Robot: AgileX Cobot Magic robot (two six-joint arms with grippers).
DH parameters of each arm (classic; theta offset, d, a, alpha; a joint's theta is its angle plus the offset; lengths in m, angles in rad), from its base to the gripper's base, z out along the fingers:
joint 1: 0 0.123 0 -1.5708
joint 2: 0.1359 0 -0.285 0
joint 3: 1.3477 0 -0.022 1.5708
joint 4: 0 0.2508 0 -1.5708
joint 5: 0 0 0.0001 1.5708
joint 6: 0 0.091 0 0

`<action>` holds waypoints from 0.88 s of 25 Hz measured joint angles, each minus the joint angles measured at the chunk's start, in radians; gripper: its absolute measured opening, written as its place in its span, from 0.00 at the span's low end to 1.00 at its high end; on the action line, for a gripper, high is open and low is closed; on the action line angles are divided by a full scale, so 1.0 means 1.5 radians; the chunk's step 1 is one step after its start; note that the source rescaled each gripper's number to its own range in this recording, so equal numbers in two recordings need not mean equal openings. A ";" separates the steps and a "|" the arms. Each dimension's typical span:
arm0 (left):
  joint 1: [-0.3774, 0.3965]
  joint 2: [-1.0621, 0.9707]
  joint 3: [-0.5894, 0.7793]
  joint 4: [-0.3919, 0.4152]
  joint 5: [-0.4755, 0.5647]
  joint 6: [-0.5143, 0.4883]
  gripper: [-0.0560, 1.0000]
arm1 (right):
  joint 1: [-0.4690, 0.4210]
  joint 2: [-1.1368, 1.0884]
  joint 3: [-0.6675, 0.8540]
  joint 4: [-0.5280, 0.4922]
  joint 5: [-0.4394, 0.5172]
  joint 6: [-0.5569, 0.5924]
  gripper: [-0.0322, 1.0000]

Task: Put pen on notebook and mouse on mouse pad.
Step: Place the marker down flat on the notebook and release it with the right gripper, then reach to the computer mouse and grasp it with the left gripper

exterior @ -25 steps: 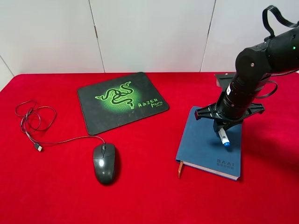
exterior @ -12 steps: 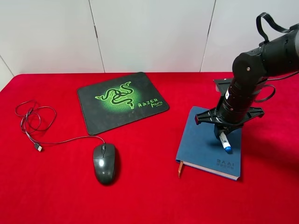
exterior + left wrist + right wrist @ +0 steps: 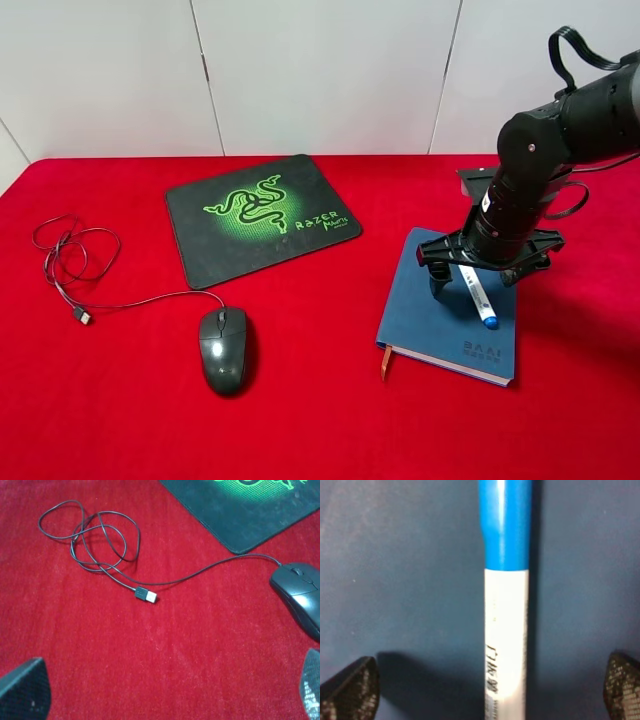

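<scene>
The white pen [image 3: 477,294] with its blue cap lies flat on the blue-grey notebook [image 3: 440,315] at the right of the table. My right gripper [image 3: 474,278] hovers just over it, open, one finger on each side of the barrel. In the right wrist view the pen [image 3: 505,605] runs between the two spread fingertips [image 3: 350,690] without touching them. The black mouse [image 3: 223,348] rests on the red cloth below the Razer mouse pad [image 3: 260,215], apart from it. My left gripper [image 3: 165,695] is open above the cloth, beside the mouse [image 3: 300,597] and its USB plug [image 3: 145,595].
The mouse cable [image 3: 70,255] lies coiled at the far left of the red tablecloth [image 3: 320,420]. An orange ribbon [image 3: 385,362] sticks out of the notebook's near edge. A white wall stands behind the table.
My right gripper has opened and let go of the pen, which now lies flat on the notebook instead of hanging tilted between the fingers. The mouse and left arm have not moved.
</scene>
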 joint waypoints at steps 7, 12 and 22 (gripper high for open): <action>0.000 0.000 0.000 0.000 0.000 0.000 1.00 | 0.000 0.000 0.000 0.000 -0.008 0.000 1.00; 0.000 0.000 0.000 0.000 0.000 0.000 1.00 | 0.000 -0.004 -0.001 0.004 -0.005 0.000 1.00; 0.000 0.000 0.000 0.001 0.000 0.000 1.00 | 0.000 -0.076 -0.002 0.020 0.039 -0.002 1.00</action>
